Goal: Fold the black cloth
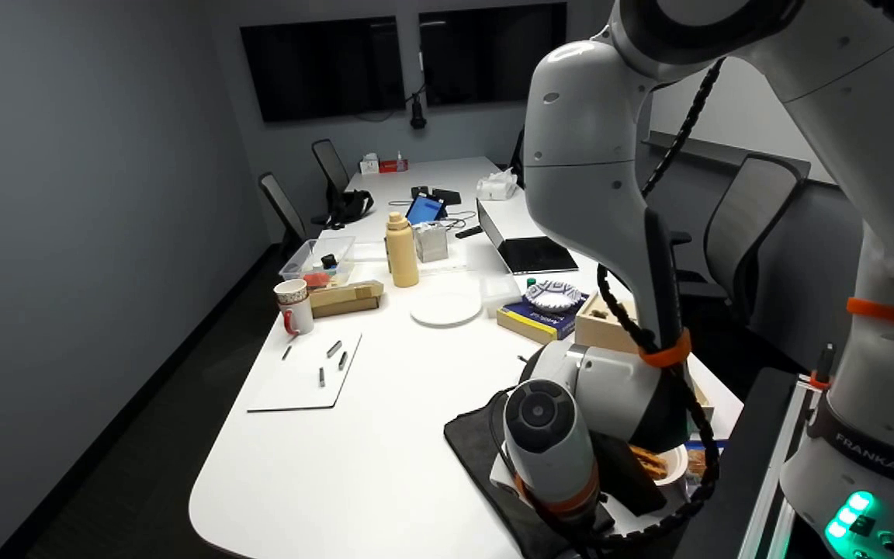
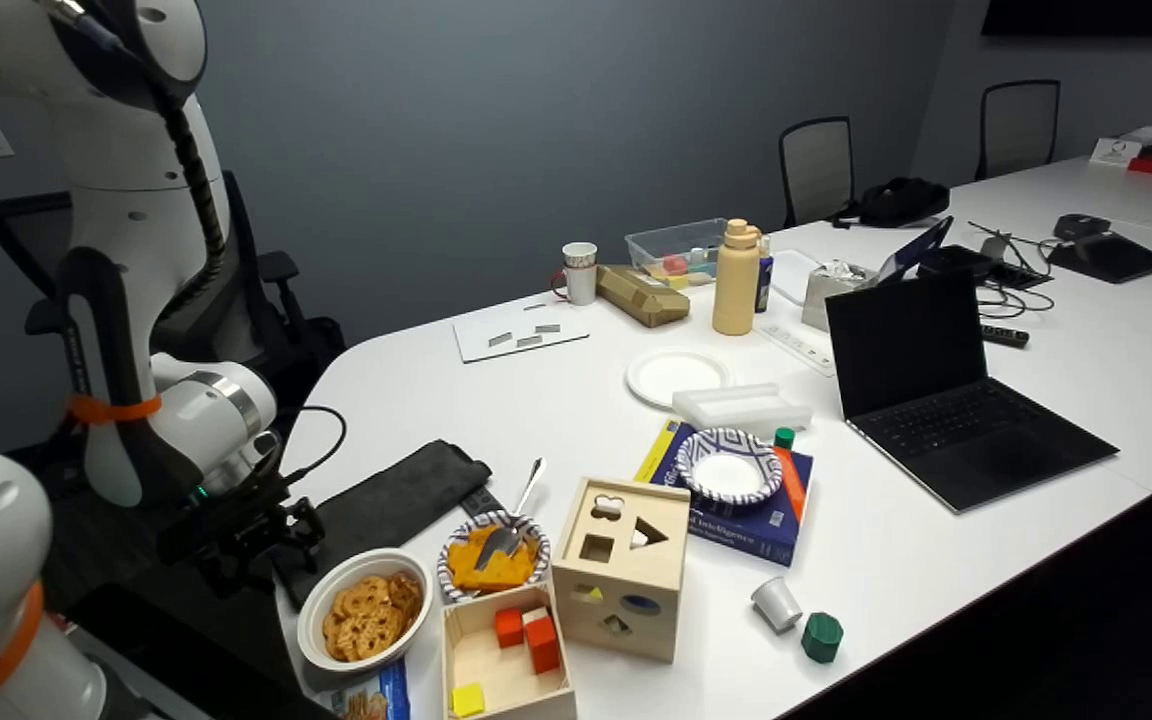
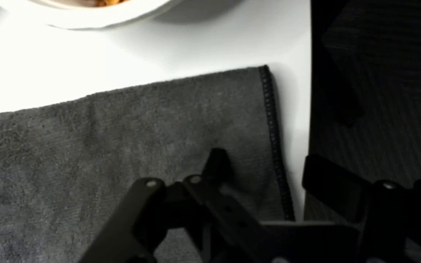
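Note:
The black cloth (image 3: 141, 128) looks dark grey in the wrist view and lies flat, with a dark stitched hem near the table edge. In an exterior view the cloth (image 2: 396, 500) stretches along the table, its far end slightly raised and rumpled. It also shows in an exterior view (image 1: 474, 439), partly hidden under the arm. My gripper (image 3: 265, 168) is open and empty at the hemmed end, one finger over the cloth and one beyond the table edge. The gripper (image 2: 271, 550) also shows in an exterior view. I cannot tell whether a finger touches the cloth.
A white bowl (image 2: 311, 612) of pretzels stands close beside the cloth. A patterned bowl (image 2: 448, 572) with orange food and a fork, an open wooden box (image 2: 461, 655) and a shape-sorter box (image 2: 626, 600) stand near it. The table edge (image 3: 307, 120) runs beside the hem.

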Robot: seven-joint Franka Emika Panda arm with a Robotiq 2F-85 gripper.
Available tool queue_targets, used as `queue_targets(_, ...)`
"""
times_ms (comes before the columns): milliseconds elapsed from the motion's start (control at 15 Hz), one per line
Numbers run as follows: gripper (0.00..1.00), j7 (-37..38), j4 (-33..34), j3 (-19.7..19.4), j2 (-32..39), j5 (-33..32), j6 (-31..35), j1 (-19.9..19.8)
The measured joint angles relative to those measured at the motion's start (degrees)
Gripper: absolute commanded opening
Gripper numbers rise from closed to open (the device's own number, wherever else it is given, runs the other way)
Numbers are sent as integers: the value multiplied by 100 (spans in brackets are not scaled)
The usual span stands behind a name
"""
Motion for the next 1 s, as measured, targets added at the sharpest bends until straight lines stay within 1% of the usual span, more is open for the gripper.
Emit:
queue_targets(200, 5, 75, 7, 8, -2, 0, 0, 85)
queue_targets(267, 0, 89, 21, 8, -2, 0, -1, 91)
queue_targets(467, 1, 139, 64, 7, -23, 0, -3, 100)
queue_targets(733, 0, 158, 110, 84, -100, 36, -3, 104)
queue_targets(867, 0, 129, 94, 201, -194, 242, -3, 100)
queue_targets(1000, 0, 13, 46, 318, -322, 649, -3, 100)
